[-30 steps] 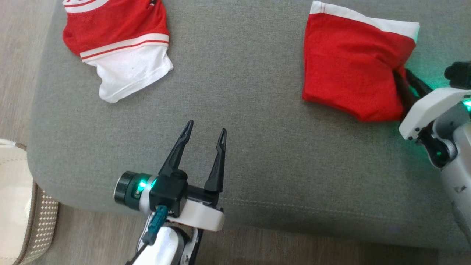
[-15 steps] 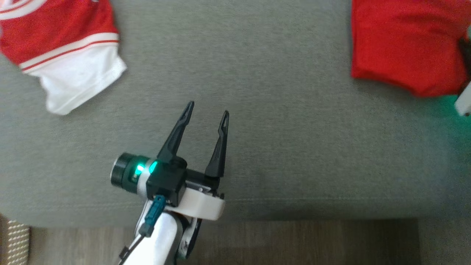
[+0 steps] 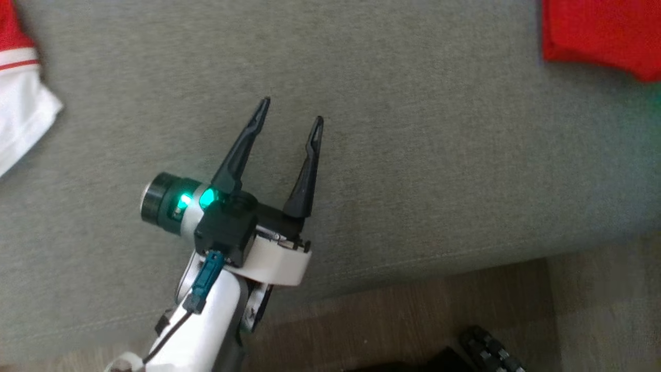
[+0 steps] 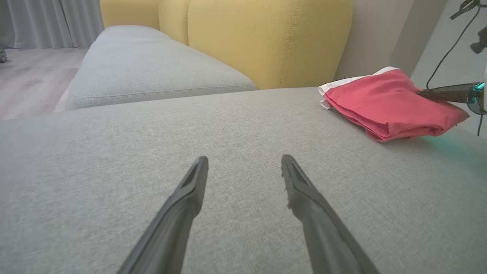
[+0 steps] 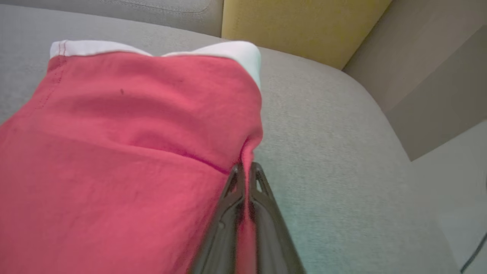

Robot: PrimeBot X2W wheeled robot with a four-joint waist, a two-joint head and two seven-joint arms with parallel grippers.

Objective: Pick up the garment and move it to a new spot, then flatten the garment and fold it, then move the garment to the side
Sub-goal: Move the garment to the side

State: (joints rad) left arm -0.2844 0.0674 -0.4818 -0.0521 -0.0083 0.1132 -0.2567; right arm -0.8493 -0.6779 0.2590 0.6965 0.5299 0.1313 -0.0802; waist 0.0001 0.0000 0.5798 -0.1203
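- Garment (image 5: 114,144), red with a white band along its far edge, lies folded on the grey sofa seat (image 3: 413,155), towards the seat's right end and short of the yellow backrest (image 4: 266,38).
- My head view catches a red corner of it at the top right, well apart from the left arm.
- On my right wrist view, the right gripper (image 5: 245,169) has its two dark fingers pressed together on a fold of red cloth at the garment's right edge; the fabric puckers into a small ridge where it enters them.
- From the left wrist view I see those same fingers coming in from the right, lying across the top of the garment, with a green glow on the cushion beneath.
- The bulk of the garment rests on the cushion; I cannot tell whether the pinched edge is off it.
- My left gripper (image 3: 292,111) is spread wide with nothing between its fingers, over bare cushion near the seat's front edge.
- A second piece of clothing (image 3: 20,113), red and white, lies at the far left of the seat.
- Wooden floor (image 3: 413,320) shows in front of the sofa.
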